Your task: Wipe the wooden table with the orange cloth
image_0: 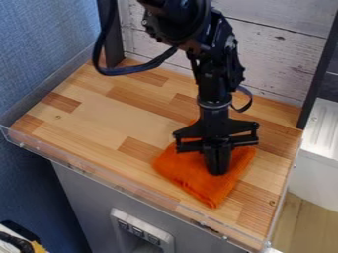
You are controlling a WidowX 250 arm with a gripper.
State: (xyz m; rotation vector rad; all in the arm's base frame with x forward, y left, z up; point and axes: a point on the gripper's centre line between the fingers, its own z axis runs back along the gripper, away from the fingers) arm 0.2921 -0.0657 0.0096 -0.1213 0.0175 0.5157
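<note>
Cloth of a bright orange colour (195,184) lay on the wood-block tabletop (115,116), right of the middle in the camera view and toward the front edge. It was spread fairly flat, with a corner pointing to the front and soft creases across its surface; a small part of it showed behind the gripper (217,170). The black arm (214,69) came in from the top edge, and its gripper pointed down over the cloth, the tips against the fabric. The two fingers stood pressed together, side by side; whether a fold of fabric was caught between them could not be told. A dark cable (132,69) looped out to the left of the arm.

A clear rim (99,177) ran along the front of the tabletop, above a grey cabinet front (84,195) that bore a pale panel with a row of small switches (139,230). Whitewashed planks (280,57) rose behind the tabletop, between a dark post on the left (112,37) and another on the right (316,79). A blue textured wall (43,54) stood to the left, and a white unit with a ridged top (320,170) stood to the right, above a wood floor (304,225).
</note>
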